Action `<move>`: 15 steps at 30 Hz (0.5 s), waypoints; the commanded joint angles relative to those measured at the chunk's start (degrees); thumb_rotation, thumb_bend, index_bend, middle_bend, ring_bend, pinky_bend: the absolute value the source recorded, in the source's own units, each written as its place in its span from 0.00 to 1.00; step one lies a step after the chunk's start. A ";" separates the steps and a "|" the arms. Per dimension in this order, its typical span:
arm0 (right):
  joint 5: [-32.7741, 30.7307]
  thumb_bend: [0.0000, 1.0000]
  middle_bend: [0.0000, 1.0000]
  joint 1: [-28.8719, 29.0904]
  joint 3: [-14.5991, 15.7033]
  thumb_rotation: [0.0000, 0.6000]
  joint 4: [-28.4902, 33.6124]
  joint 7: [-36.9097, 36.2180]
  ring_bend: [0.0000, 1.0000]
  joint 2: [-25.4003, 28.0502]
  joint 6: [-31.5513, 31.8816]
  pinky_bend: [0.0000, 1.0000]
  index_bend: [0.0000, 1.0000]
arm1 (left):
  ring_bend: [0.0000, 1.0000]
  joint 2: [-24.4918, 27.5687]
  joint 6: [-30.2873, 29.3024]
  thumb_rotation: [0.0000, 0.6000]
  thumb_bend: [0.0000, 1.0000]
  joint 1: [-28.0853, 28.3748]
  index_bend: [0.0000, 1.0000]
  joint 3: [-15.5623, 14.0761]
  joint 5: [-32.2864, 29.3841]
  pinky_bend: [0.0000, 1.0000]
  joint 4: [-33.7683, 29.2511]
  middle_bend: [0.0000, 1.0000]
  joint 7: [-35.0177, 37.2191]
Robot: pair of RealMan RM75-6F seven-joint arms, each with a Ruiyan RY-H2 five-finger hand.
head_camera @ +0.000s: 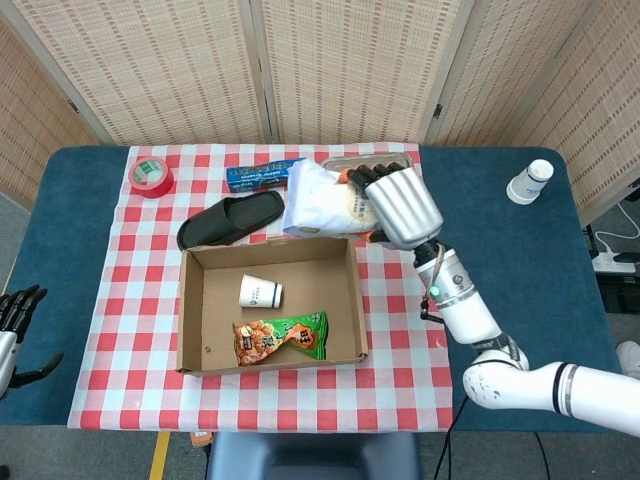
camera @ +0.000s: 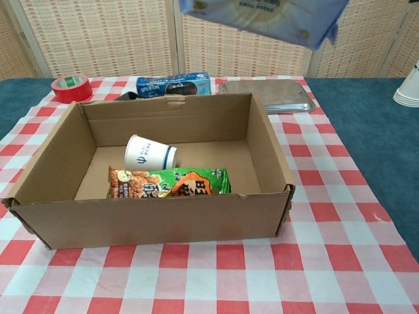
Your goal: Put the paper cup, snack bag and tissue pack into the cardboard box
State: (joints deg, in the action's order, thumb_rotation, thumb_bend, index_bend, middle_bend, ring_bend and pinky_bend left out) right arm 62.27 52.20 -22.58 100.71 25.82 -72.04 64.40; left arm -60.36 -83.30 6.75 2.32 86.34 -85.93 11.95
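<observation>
The cardboard box (head_camera: 196,312) (camera: 268,150) stands open on the checked cloth. Inside it the paper cup (head_camera: 260,296) (camera: 150,154) lies on its side, and the green and orange snack bag (head_camera: 281,339) (camera: 170,182) lies in front of it. My right hand (head_camera: 402,205) holds the white tissue pack (head_camera: 318,201) (camera: 262,16) raised in the air over the box's far right edge; the chest view shows only the pack's underside at the top of the frame. My left hand (head_camera: 14,310) hangs at the far left off the table, fingers apart, holding nothing.
Behind the box lie a black slipper (head_camera: 230,219), a blue packet (head_camera: 258,176) (camera: 173,84), a red tape roll (head_camera: 152,176) (camera: 71,87) and a metal tray (camera: 265,95). A stack of white cups (head_camera: 529,181) (camera: 407,88) stands on the blue table at the far right.
</observation>
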 commanded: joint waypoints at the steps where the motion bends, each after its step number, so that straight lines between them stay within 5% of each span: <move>1: 0.81 0.20 0.68 2.30 0.31 1.00 1.00 0.18 0.73 -4.68 0.13 0.93 1.00 | 0.00 0.07 -0.12 1.00 0.23 -0.08 0.00 -0.04 0.06 0.00 0.01 0.00 0.10; 12: 3.01 0.20 0.68 5.99 2.65 1.00 -3.66 -4.56 0.73 -16.61 -1.95 0.93 0.99 | 0.00 0.23 -0.45 1.00 0.23 -0.29 0.00 0.11 -0.13 0.00 0.24 0.00 0.79; 15: 2.93 0.17 0.68 6.39 3.67 1.00 -4.13 -5.29 0.68 -17.48 -3.78 0.89 0.93 | 0.00 0.27 -0.43 1.00 0.23 -0.31 0.00 0.10 -0.13 0.00 0.33 0.00 1.00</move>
State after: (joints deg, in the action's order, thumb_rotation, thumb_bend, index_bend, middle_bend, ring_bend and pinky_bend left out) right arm 65.24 58.20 -19.55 96.71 20.81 -89.28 61.64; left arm -60.09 -83.74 6.44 2.42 86.21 -85.60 12.94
